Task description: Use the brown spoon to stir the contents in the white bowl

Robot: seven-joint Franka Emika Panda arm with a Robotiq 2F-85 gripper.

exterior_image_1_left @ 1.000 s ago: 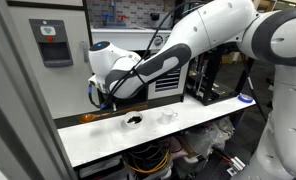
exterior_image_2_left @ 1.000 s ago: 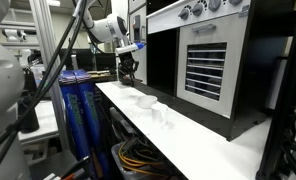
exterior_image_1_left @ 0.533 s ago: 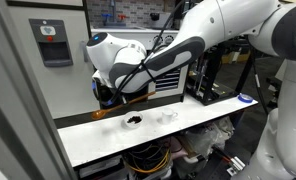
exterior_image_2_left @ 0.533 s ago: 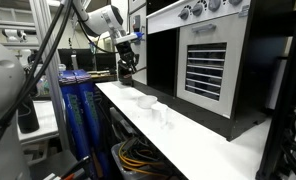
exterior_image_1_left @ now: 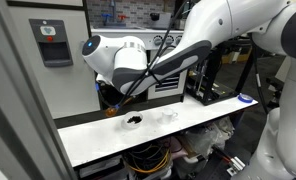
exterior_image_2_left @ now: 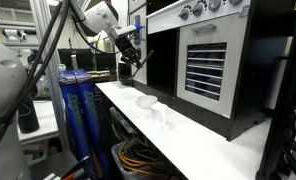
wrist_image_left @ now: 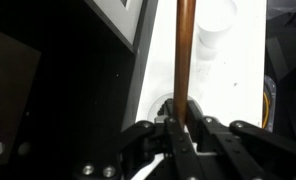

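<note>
In the wrist view my gripper (wrist_image_left: 184,122) is shut on the brown spoon (wrist_image_left: 185,50), whose orange-brown shaft runs straight up the picture away from the jaws. Part of the white bowl (wrist_image_left: 158,104) shows just behind the fingers. In both exterior views the gripper (exterior_image_1_left: 112,100) (exterior_image_2_left: 129,55) hangs above the counter, near the bowl (exterior_image_1_left: 134,122) (exterior_image_2_left: 145,100). The dark contents (exterior_image_1_left: 134,120) lie in the bowl's middle. The spoon's head shows in the first exterior view.
A small white cup (exterior_image_1_left: 168,115) (wrist_image_left: 213,28) stands on the white counter (exterior_image_1_left: 198,122) just beyond the bowl. A white oven (exterior_image_2_left: 213,60) rises along one side of the counter. Cables hang below the counter's front edge.
The gripper has risen higher above the counter and swung over a little, still shut. The spoon already held above the counter has come up with it.
</note>
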